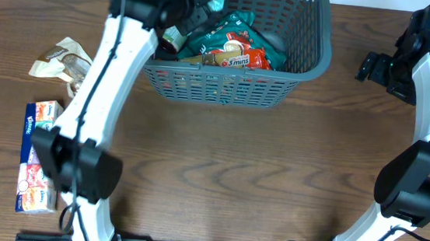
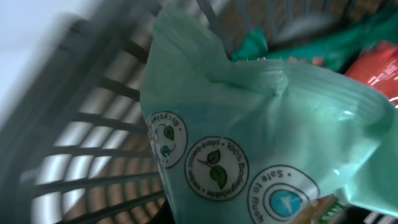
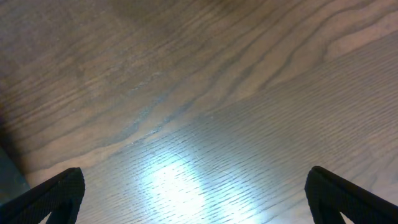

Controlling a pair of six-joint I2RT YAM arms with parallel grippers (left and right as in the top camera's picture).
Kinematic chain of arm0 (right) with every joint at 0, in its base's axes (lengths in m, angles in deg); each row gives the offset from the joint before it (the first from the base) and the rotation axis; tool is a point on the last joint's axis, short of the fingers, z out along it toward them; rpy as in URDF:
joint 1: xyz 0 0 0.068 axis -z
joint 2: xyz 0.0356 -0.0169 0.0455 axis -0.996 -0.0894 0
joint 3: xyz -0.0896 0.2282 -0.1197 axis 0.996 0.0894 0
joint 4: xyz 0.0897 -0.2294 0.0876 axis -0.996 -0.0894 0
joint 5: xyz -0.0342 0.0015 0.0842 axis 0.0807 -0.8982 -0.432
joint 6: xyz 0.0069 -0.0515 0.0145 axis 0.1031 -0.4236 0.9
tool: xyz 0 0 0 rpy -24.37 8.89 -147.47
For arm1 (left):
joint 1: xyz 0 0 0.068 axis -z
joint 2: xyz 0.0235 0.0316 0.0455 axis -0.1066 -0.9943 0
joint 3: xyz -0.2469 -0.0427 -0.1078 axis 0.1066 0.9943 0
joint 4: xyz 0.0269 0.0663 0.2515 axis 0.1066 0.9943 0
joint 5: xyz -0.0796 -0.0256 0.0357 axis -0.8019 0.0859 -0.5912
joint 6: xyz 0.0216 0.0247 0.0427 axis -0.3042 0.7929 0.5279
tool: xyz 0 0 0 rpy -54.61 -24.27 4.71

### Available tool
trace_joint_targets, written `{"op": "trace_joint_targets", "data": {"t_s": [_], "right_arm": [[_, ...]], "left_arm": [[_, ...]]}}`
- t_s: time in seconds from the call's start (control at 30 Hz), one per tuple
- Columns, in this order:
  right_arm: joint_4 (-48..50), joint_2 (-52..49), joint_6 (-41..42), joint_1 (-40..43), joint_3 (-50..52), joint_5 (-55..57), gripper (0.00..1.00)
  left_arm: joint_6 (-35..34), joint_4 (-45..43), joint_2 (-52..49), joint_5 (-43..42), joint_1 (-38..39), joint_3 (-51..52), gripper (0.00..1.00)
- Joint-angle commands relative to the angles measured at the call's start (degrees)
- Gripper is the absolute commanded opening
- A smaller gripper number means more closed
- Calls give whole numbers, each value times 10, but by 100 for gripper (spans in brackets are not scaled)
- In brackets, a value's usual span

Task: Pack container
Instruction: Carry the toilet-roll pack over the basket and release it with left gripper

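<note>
One container: large dark grey plastic basket with slotted lattice sides and a rolled rim. It stands at the far middle of the table and holds a teal packet and a red packet. My left arm reaches over its left rim, with the left tool above the contents. A pale green pouch fills that wrist view and hides the fingers, so I cannot tell the grip. My right tool hangs over the table right of the container, fingers wide apart.

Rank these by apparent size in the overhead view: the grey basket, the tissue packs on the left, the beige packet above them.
1. grey basket, though partly cut off by the frame
2. tissue packs
3. beige packet, clearly smallest
</note>
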State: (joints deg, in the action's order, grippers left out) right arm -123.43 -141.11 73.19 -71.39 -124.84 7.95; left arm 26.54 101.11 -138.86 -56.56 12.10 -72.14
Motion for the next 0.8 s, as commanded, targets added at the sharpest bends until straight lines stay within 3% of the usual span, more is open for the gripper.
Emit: {"op": "trace_joint_targets", "data": {"t_s": [0.0, 0.07, 0.1, 0.2, 0.33, 0.53, 0.77], "right_arm": [[-2, 5, -8, -4, 2, -9, 99], [-2, 5, -11, -4, 2, -13, 99], [-3, 5, -11, -4, 2, -13, 99], [-4, 5, -11, -4, 2, -13, 99], [-5, 5, -11, -4, 2, -13, 99], [-7, 5, -15, -4, 2, -13, 99], [-9, 5, -17, -4, 2, -13, 99]], "left_arm": [[20, 2, -35, 6, -2, -1, 6], [20, 4, -52, 6, -2, -1, 10], [20, 8, -59, 6, -2, -1, 28], [16, 15, -63, 6, -1, 0, 45], [16, 22, -59, 6, -1, -1, 54], [16, 21, 1, 15, 0, -5, 57], [11, 6, 138, 133, -4, -52, 61]]}}
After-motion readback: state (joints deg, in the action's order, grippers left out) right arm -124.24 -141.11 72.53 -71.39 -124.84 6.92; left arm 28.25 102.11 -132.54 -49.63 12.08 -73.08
